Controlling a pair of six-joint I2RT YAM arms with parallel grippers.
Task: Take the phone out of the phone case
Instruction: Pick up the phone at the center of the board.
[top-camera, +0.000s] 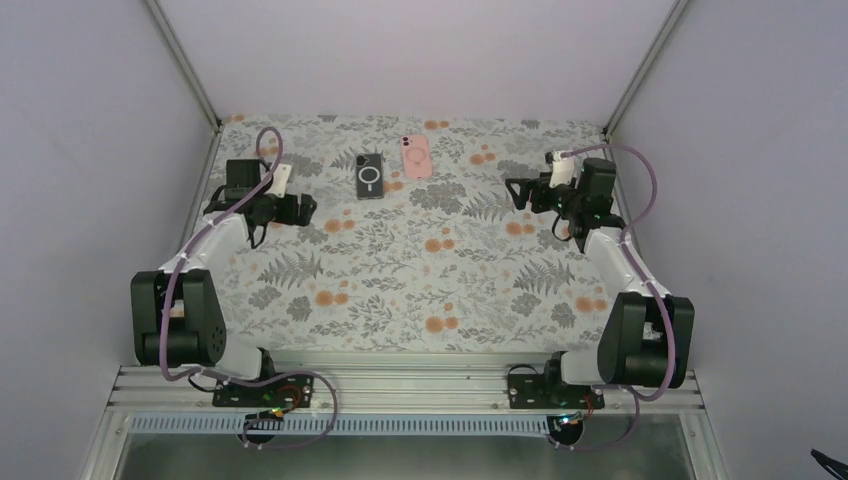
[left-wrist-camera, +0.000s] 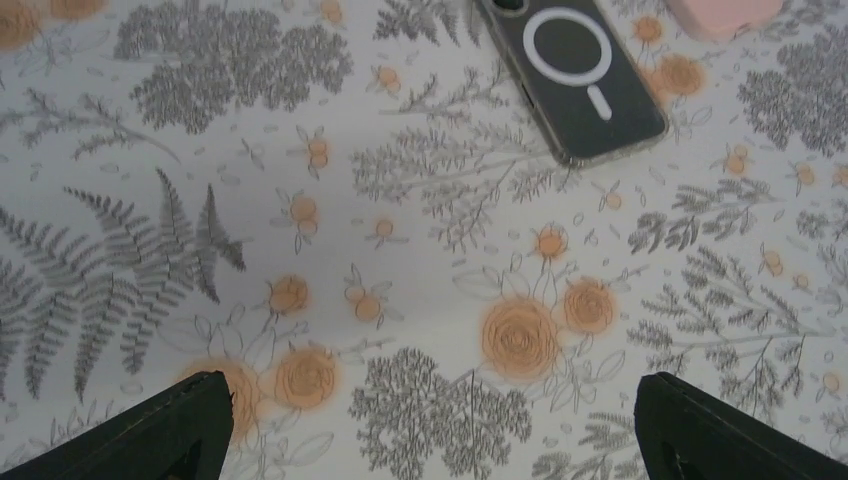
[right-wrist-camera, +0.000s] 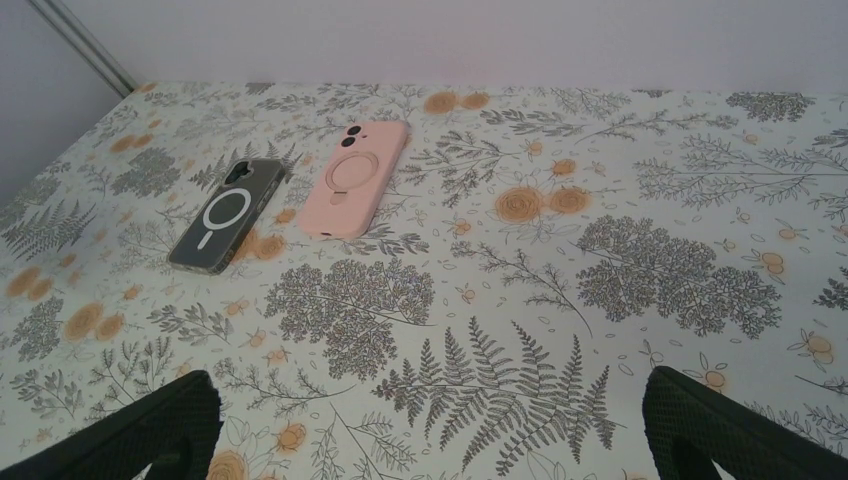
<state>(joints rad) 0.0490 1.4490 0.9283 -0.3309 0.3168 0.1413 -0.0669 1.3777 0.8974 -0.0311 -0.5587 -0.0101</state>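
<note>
Shows phone (top-camera: 368, 177) in clear phone case (left-wrist-camera: 575, 75) flat on far floral desk (top-camera: 440, 290), beside pink case (top-camera: 415, 156), between and apart from left gripper (top-camera: 305, 208) and right gripper (top-camera: 515, 190). Finds both gaping wide, empty. Backs onto plain lilac walls (top-camera: 420, 50).

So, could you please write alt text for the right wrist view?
Two phones lie backs up, side by side, on a floral table: a clear-cased dark phone and a pink-cased phone. The right hand, open, holds nothing.
</note>
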